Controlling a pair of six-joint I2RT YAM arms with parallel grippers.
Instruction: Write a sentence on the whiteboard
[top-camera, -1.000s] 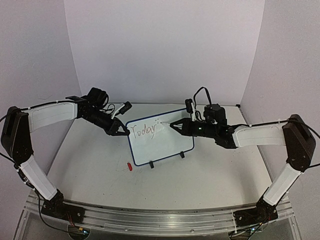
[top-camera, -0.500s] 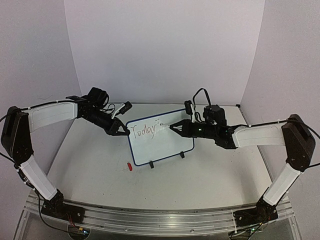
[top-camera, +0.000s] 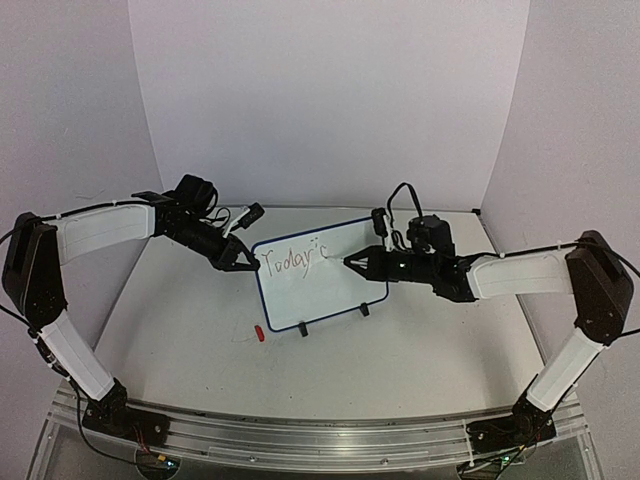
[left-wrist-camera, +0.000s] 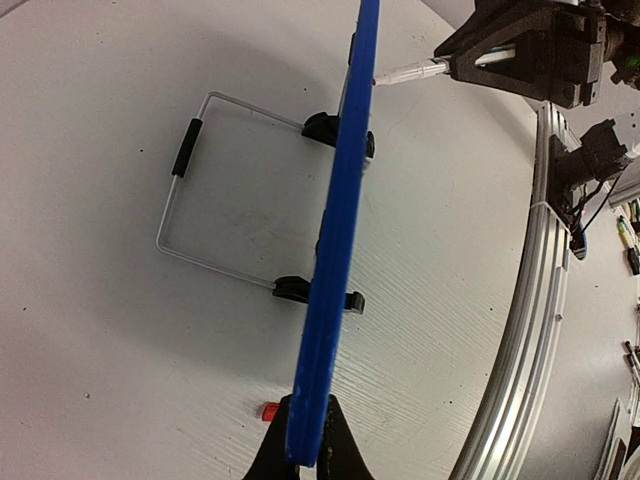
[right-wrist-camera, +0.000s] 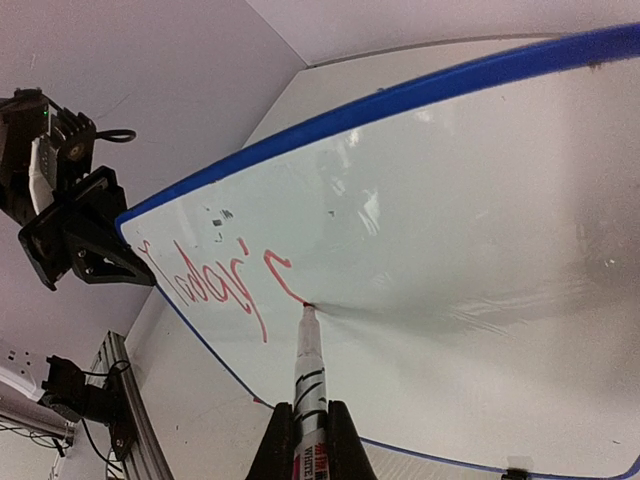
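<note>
Shows the whiteboard (top-camera: 330, 290) upright at mid-table, pinched at its left edge by the left gripper (top-camera: 245, 263) and touched by a marker (right-wrist-camera: 308, 365) clamped in the right gripper (top-camera: 350, 262). Catches the sentence (top-camera: 287, 261) partway, apparently at the letter after "Today'". Calls next for finishing that stroke under light, steady pressure.

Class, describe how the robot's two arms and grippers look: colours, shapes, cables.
The left arm and right arm: white boxy shells, black joints and bases. The left gripper and right gripper: black, tapering to points. Black cables run by both wrists.
</note>
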